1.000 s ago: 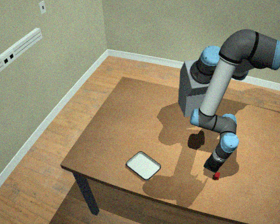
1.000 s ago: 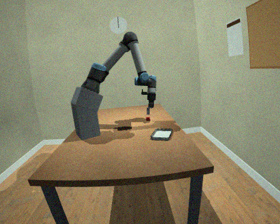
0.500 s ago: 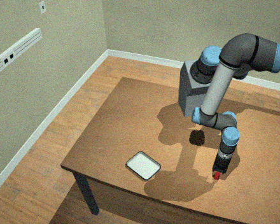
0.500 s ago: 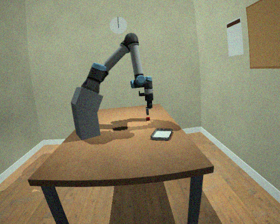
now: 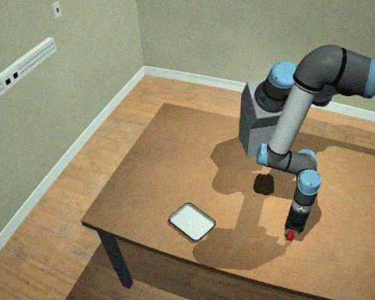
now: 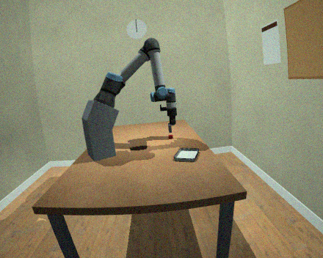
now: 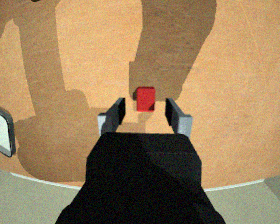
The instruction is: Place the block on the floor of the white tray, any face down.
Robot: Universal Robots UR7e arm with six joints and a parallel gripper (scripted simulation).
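Observation:
A small red block point(image 5: 291, 235) lies on the wooden table near its front right part. It also shows in the exterior view point(image 6: 170, 137) and in the wrist view point(image 7: 145, 98). My gripper point(image 7: 145, 106) points straight down right above the block, open wide, with the block centred between the two fingertips and a little below them; it also shows in the top view point(image 5: 295, 227). The fingers do not touch the block. The white tray point(image 5: 192, 221) with a dark rim lies flat on the table to the left of the block, and it is empty.
The grey robot base point(image 5: 256, 116) stands at the back of the table. A small dark shadow point(image 5: 263, 184) lies on the table between the base and the block. The table's front edge runs close below the tray and the block.

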